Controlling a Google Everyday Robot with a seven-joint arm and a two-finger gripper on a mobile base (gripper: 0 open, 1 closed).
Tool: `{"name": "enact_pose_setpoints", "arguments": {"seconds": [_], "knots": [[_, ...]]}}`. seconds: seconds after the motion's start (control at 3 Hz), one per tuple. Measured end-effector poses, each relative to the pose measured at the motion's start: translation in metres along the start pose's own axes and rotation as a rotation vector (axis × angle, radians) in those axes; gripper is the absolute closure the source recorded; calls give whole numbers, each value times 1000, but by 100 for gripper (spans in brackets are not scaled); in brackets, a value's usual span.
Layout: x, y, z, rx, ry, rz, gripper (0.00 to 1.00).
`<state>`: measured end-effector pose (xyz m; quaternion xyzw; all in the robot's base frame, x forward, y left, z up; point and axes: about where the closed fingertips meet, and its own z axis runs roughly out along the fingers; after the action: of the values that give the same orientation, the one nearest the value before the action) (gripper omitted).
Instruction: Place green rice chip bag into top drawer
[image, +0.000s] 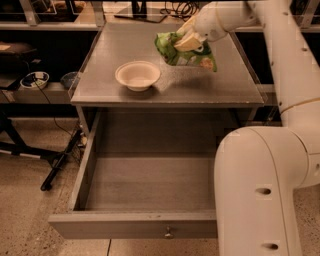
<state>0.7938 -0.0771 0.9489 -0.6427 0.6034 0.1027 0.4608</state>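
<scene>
The hand (190, 41) is closed on the upper edge of the green rice chip bag (194, 58), holding it above the desk (215, 89) just right of the white bowl (137, 75). Below the bowl, nearer the camera, the top drawer (125, 226) stands open, 1 knob on its front.

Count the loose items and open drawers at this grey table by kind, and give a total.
Snack bags: 1, green rice chip bag, held over the table in the gripper
Bowls: 1, white bowl on the table
Open drawers: 1, top drawer
Total: 3
</scene>
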Motion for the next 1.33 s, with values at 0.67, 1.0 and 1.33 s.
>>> {"name": "enact_pose_setpoints", "arguments": {"seconds": [0.67, 1.0, 1.33], "knots": [[-10, 16, -22, -58, -51, -54, 100], [-21, 21, -43, -69, -52, -37, 100], [-28, 25, -58, -75, -58, -20, 100]]}}
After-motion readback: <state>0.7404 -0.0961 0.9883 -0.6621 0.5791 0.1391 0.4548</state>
